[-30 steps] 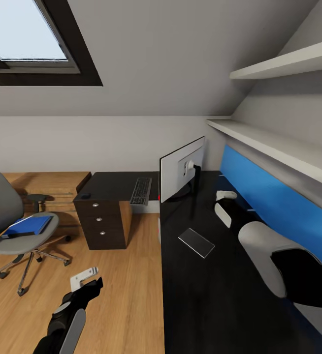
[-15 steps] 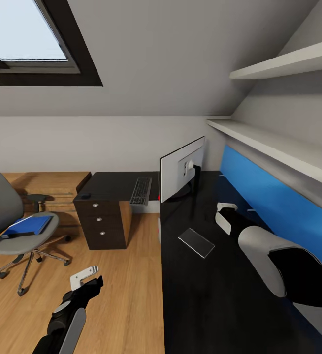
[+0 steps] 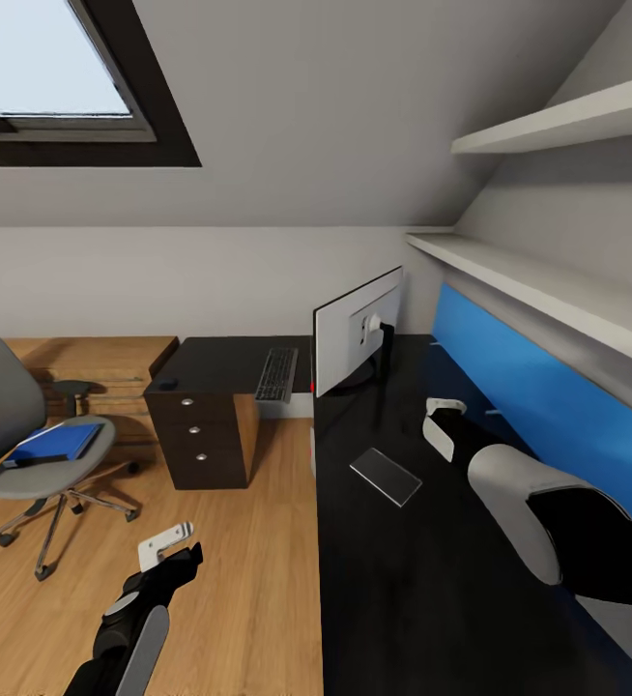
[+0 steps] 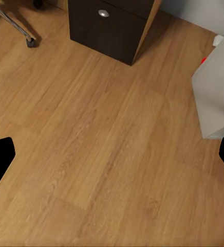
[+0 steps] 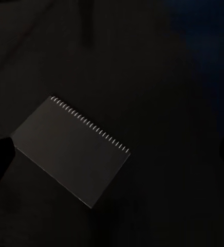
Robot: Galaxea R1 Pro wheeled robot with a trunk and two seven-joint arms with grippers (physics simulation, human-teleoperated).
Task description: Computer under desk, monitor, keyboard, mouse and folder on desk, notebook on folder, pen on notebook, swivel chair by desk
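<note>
The spiral notebook (image 5: 71, 149) lies flat on the glossy black table (image 3: 393, 580), thin, light, slippery: pinch an edge. Right pincer (image 3: 442, 406), at its two o'clock, open, empty.

A skylight (image 3: 50, 72), two white wall shelves (image 3: 548, 130), blue wall panel (image 3: 538, 406).

Swivel chair (image 3: 7, 425): back cut off by the head view's left edge. Computer (image 4: 217, 87): cut off by the left wrist view's edge; in the head view, mostly hidden under the counter (image 3: 393, 570). Right end effector (image 3: 444, 408): finger opening not discernible. Mouse (image 3: 167, 385): too small for detail
</note>
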